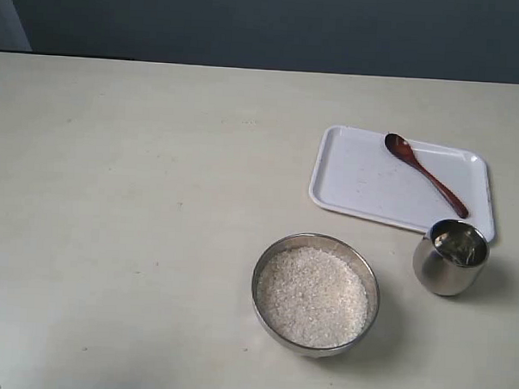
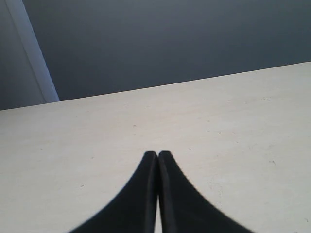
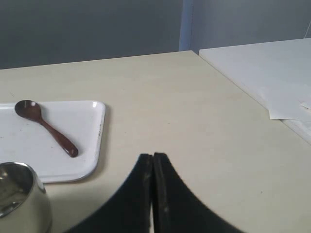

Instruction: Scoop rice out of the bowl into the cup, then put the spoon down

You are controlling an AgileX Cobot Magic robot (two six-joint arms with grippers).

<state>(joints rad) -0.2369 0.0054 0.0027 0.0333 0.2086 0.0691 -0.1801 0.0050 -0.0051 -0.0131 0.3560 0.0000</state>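
Note:
The steel bowl (image 1: 262, 272) sits at the table's front middle, filled with white rice (image 1: 313, 297). To its right stands the small steel cup (image 1: 451, 257), also at the edge of the right wrist view (image 3: 19, 199). The reddish-brown spoon (image 1: 426, 173) lies on the white tray (image 1: 355, 177) behind them, head toward the back; the right wrist view shows the spoon (image 3: 46, 127) too. Neither arm appears in the exterior view. My left gripper (image 2: 158, 154) is shut over bare table. My right gripper (image 3: 153, 156) is shut with nothing in it, apart from the tray (image 3: 92, 141) and cup.
The cream table (image 1: 121, 197) ends at a dark grey wall (image 1: 275, 27) at the back. In the right wrist view a white sheet or board (image 3: 262, 73) adjoins the table's right side.

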